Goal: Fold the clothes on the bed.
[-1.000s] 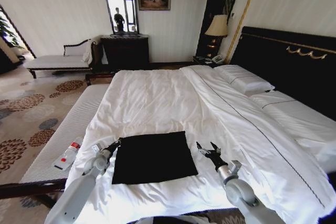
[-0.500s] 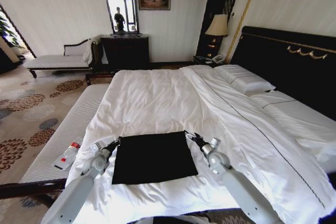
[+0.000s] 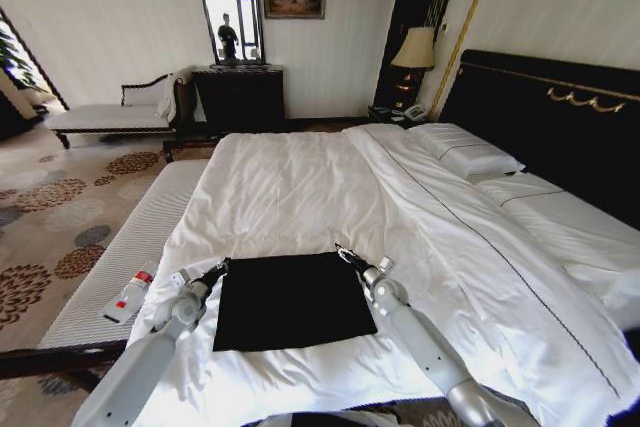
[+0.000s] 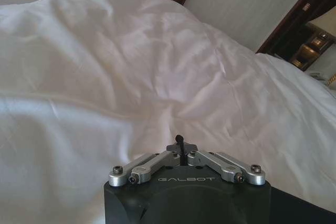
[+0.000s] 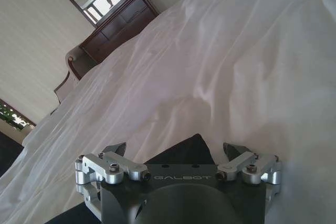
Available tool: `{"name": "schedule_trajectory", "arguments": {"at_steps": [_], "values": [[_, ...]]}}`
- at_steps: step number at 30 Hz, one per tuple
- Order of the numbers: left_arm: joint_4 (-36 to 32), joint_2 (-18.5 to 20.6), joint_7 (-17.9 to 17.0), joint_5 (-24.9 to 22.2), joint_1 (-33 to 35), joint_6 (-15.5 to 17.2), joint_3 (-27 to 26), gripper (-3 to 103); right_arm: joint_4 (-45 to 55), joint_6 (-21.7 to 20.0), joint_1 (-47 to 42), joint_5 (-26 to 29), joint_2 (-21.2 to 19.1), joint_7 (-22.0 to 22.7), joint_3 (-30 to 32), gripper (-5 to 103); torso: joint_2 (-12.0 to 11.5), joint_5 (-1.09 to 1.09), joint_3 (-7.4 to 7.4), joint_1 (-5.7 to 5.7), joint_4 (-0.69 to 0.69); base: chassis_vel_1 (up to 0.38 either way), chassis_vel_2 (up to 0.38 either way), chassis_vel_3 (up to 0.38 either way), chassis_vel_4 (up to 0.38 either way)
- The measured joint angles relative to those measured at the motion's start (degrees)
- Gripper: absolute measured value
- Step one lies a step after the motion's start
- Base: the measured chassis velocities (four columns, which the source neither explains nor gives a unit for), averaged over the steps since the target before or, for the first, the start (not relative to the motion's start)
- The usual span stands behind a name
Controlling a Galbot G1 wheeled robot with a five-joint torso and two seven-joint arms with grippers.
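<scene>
The clothes [image 3: 292,299] are a black garment lying flat as a rough square near the foot of the bed [image 3: 300,197], on its white duvet. My left gripper [image 3: 222,267] rests at the square's far left corner. In the left wrist view this gripper [image 4: 180,142] has its fingers drawn together, with a small black tip showing between them. My right gripper [image 3: 347,254] sits at the far right corner. In the right wrist view it [image 5: 175,148] is open, and the black corner of the clothes [image 5: 184,157] lies between its fingers.
A pale striped bench [image 3: 140,227] runs along the bed's left side with a small white-and-red item [image 3: 130,295] on it. Pillows [image 3: 470,152] and the dark headboard [image 3: 560,107] are at the right. A dresser [image 3: 240,97] stands by the far wall.
My right gripper has moved left and away from me across the duvet to the shirt's far right corner. The left gripper and the shirt have stayed put.
</scene>
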Motion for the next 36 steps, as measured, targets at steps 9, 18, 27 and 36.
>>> {"name": "schedule_trajectory", "arguments": {"at_steps": [9,18,27,36], "values": [[-0.4,0.3,0.0,-0.2,0.5,0.0,-0.2,1,-0.5,0.0,-0.2,-0.3,0.0,-1.0,0.0,83,0.0,0.01,0.00,0.00,0.02,0.000,0.000,0.000,0.000],[-0.8,0.4,-0.1,-0.2,0.6,0.0,-0.2,1,-0.5,0.3,-0.8,-0.3,-0.4,-1.4,0.2,54,0.0,0.01,0.00,0.00,0.01,0.000,0.000,0.000,0.000],[-1.2,0.7,-0.5,-0.3,0.8,0.0,-0.3,1,-0.3,0.9,-1.4,-0.5,-0.4,-2.8,0.4,21,0.0,0.01,0.00,0.00,0.01,0.000,0.000,0.000,0.000],[-2.5,0.7,-1.0,-0.3,1.9,0.0,-1.0,1,0.7,1.2,-1.9,-0.6,-0.7,-3.1,0.7,1,0.0,0.01,0.00,0.00,0.01,0.000,0.000,0.000,0.000]]}}
